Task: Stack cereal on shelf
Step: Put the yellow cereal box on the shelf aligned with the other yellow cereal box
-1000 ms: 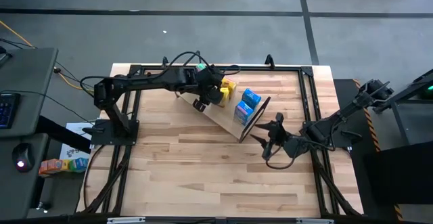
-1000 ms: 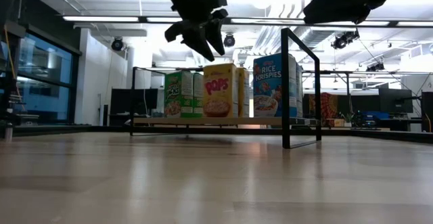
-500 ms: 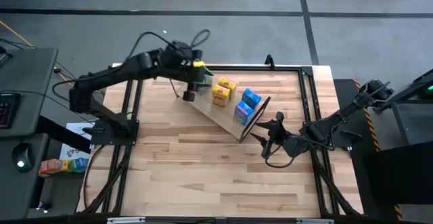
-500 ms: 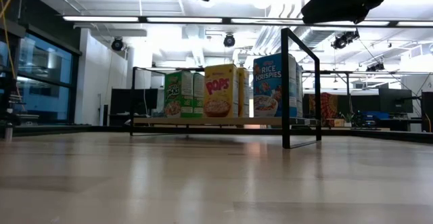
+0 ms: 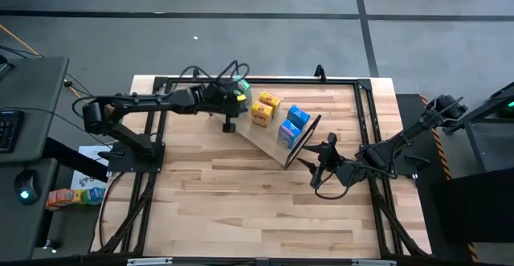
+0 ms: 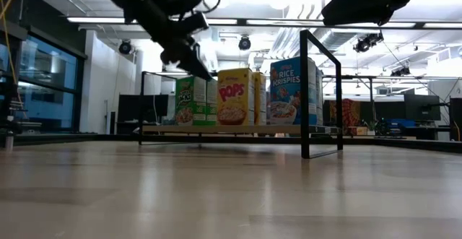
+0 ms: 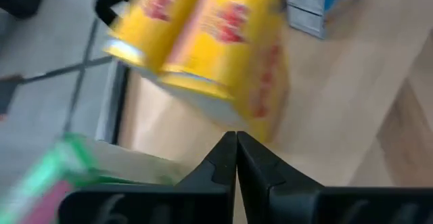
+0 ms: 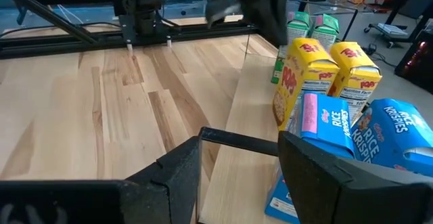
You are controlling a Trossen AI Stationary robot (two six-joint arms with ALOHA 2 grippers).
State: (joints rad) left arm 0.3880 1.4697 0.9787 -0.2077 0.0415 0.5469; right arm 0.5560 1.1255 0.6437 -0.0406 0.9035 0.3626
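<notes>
While the right gripper (image 5: 312, 163) waits with jaws spread wide and empty at about four o'clock on the desk (image 5: 241, 210), its fingers point at the black wire end frame (image 5: 303, 140) of the shelf (image 5: 257, 139). On this tilted wooden board, running from centre toward eleven o'clock, stand two blue Rice Krispies boxes (image 5: 293, 124), then two yellow Pops boxes (image 5: 263, 108), then two green boxes (image 6: 193, 100) farthest off. Beyond them the left gripper (image 5: 229, 124), fingers pressed together and holding nothing, hangs just beside the green pair, above the shelf's far end.
</notes>
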